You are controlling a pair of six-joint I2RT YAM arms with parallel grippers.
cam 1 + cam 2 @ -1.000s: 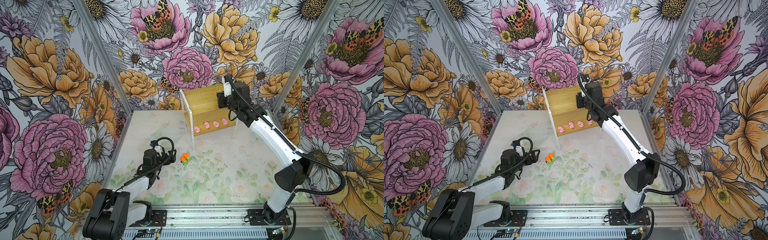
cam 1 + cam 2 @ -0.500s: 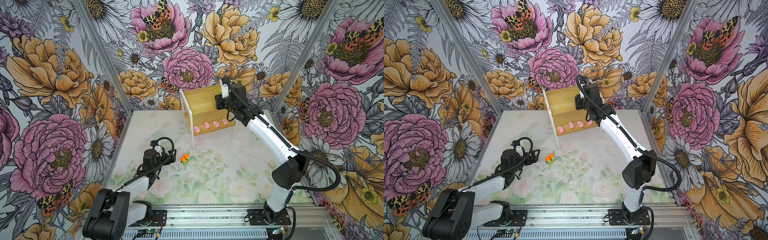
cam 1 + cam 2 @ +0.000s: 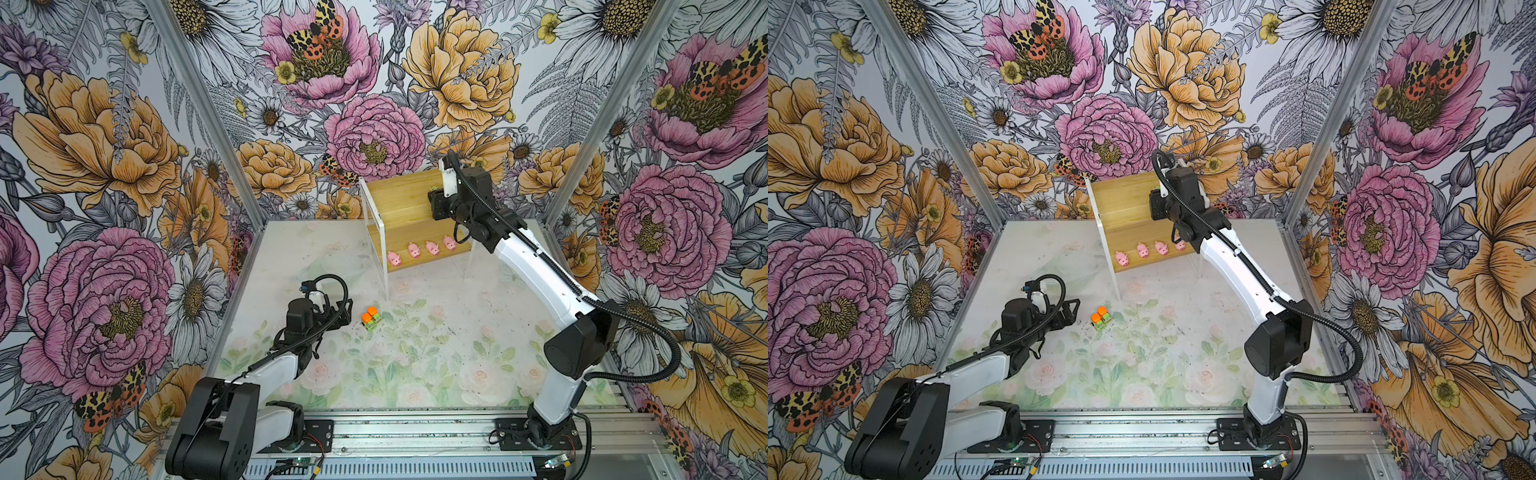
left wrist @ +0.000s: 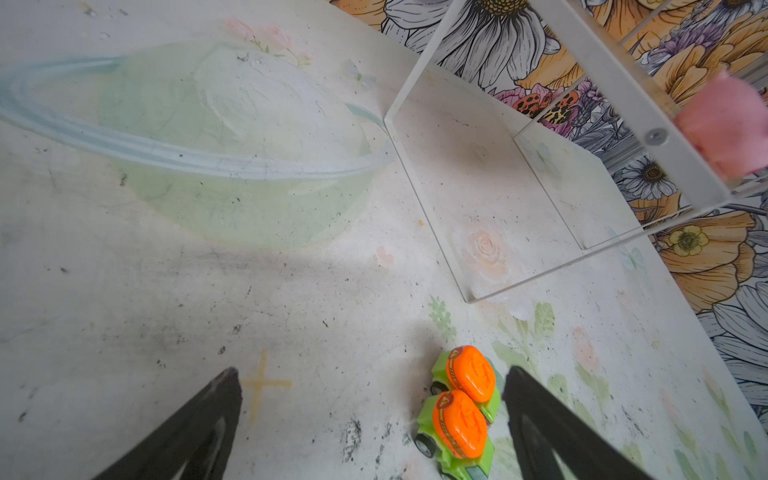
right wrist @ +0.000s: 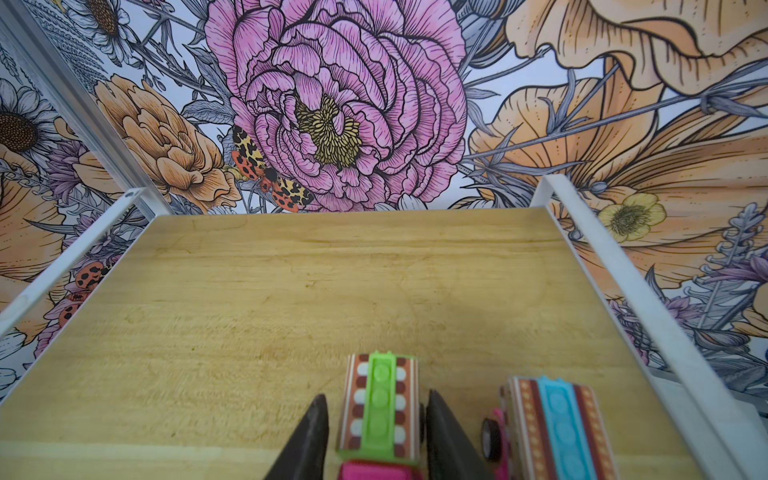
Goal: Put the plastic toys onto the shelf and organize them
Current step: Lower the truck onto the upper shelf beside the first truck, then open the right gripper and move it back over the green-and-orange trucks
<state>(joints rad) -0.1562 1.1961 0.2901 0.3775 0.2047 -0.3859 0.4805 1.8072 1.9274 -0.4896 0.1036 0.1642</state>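
In both top views the shelf [image 3: 399,199] stands at the far side of the table [image 3: 415,365]. It has two stepped boards of pale, grained wood in a thin white metal frame. The right arm [image 3: 536,266] reaches over the upper board, its black wrist above that board's front edge. Four glossy pink pigs [image 3: 413,250] stand in a row on the lower board, just below that wrist. The left gripper [image 3: 348,316] lies low over the scuffed, flower-printed table. Two orange trucks [image 3: 370,319] sit side by side just beyond its fingertips.

In the left wrist view, the left gripper's black tapered fingers [image 4: 199,424] are spread wide and hold nothing. The orange trucks have ribbed, rounded orange shells on lime-green bases with small black wheels. They touch each other in the gap, close beside one finger and well apart from the other. Farther ahead lie a faint green ringed planet printed on the table and the shelf's white frame.

In the right wrist view, the right gripper [image 5: 376,399] hangs over the upper board with its fingers slightly parted. They flank a green-topped truck [image 5: 380,386], and a sliver of wood shows beside one finger, so nothing is clamped. A blue-topped truck [image 5: 557,424] stands just outside the fingers, near the white rail. Each has a studded plastic strip on top, between brown-and-white striped sides.
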